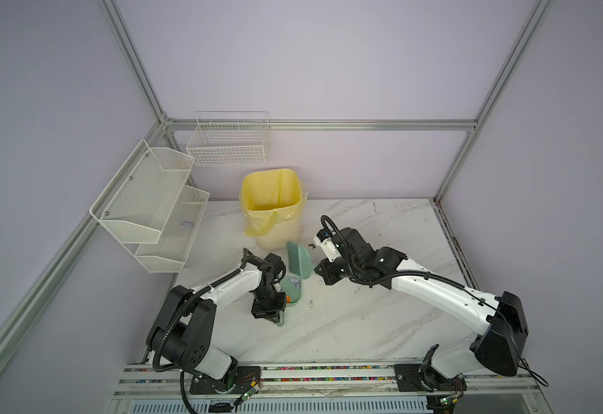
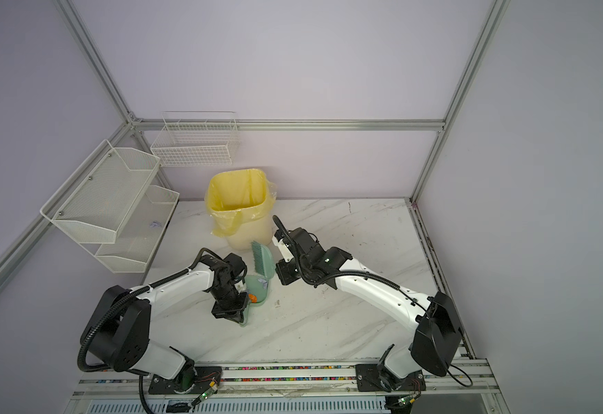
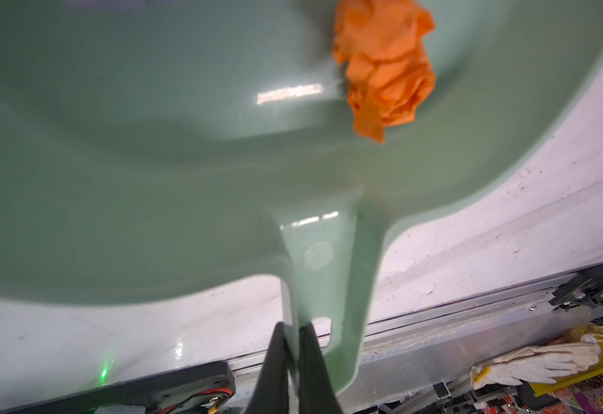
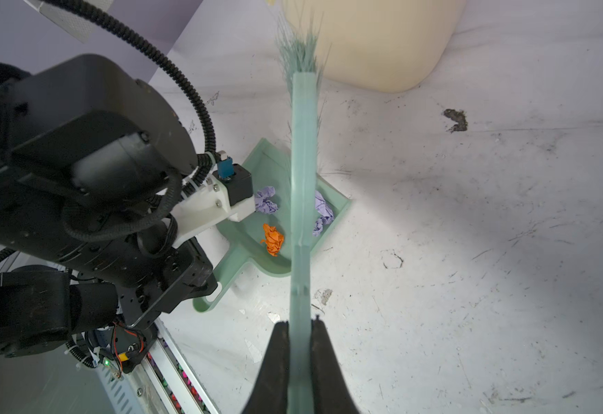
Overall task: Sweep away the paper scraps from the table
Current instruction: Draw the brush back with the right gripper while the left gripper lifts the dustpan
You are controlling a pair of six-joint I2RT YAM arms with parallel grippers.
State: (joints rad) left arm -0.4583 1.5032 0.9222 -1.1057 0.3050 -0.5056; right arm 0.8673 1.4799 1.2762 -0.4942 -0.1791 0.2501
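Resting inside the green dustpan [image 4: 246, 247]: the paper scraps [image 4: 273, 239], one orange wad and a few lilac ones, just ahead of the left pincer [image 3: 292, 331]. The left pincer is pinched on the thin edge of the dustpan's handle. The pan sits low at the bench [image 4: 472, 251]; contact cannot be told. The right pincer [image 4: 300, 328] is clamped on the handle of the green brush [image 4: 305, 161], which stretches out from it across the pan, above the scraps. Its bristles are at the far end, near the cream bin [image 1: 274, 208] with a yellow liner. The bench beside the right pincer carries dark smudges and scuffs. One lilac bit [image 1: 186, 224] lies on the lower mesh shelf [image 1: 160, 263], well apart from the left pincer.
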